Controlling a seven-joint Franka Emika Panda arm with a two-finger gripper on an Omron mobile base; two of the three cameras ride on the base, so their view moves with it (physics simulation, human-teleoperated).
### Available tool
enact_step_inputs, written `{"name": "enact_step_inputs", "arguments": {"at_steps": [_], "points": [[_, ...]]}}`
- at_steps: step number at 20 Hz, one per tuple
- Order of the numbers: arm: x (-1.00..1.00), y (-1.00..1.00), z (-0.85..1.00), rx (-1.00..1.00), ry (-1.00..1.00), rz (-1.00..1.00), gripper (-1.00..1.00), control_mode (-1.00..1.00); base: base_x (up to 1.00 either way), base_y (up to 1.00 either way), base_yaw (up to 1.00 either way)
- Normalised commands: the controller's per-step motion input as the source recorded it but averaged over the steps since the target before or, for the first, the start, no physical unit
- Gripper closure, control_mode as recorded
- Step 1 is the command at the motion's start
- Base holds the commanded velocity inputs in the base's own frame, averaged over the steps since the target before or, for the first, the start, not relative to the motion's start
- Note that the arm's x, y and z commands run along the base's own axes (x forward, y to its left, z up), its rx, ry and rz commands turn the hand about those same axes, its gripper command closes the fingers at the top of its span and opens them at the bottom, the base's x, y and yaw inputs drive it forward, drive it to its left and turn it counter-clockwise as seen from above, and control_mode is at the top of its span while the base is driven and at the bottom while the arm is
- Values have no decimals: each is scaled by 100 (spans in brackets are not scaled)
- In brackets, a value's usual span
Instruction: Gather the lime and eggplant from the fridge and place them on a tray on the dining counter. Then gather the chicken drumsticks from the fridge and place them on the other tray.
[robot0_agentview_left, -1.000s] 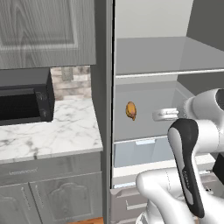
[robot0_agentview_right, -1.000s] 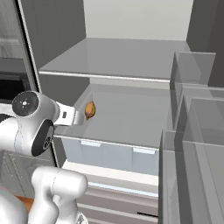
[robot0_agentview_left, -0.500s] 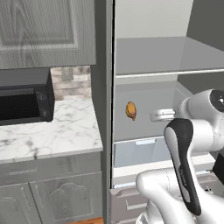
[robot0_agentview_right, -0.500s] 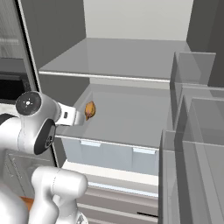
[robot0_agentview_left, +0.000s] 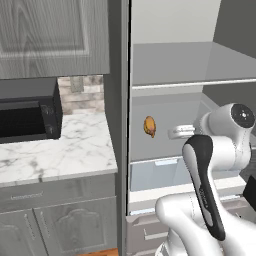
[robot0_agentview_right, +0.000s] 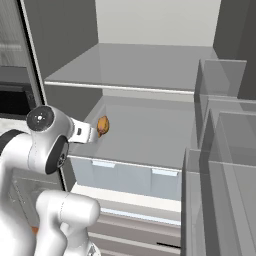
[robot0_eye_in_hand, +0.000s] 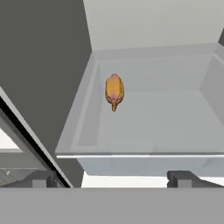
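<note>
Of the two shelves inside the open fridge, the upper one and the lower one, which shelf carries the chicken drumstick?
The lower shelf, just above the drawers, carries the chicken drumstick, near its left wall. The upper shelf carries nothing that can be seen.

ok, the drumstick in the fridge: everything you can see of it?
The chicken drumstick is one small golden-brown piece, rounded and fat at one end, tapering to a thin tip at the other. It looks cooked, with a glossy skin. It lies alone on the grey fridge shelf, toward the left wall, and nothing grips it.

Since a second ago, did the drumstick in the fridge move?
No. The drumstick sits at the same spot against the fridge's left wall, under the shelf, in both base views.
</note>
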Motion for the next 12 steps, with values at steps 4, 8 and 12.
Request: {"name": "enact_step_inputs", "arguments": {"at_steps": [4, 8, 12], "points": [[25, 0, -19, 0, -2, 0, -100, -100, 0, 0, 0], [23, 0, -20, 0, -3, 0, -100, -100, 0, 0, 0], [22, 0, -17, 0, -1, 0, -100, -100, 0, 0, 0]]}}
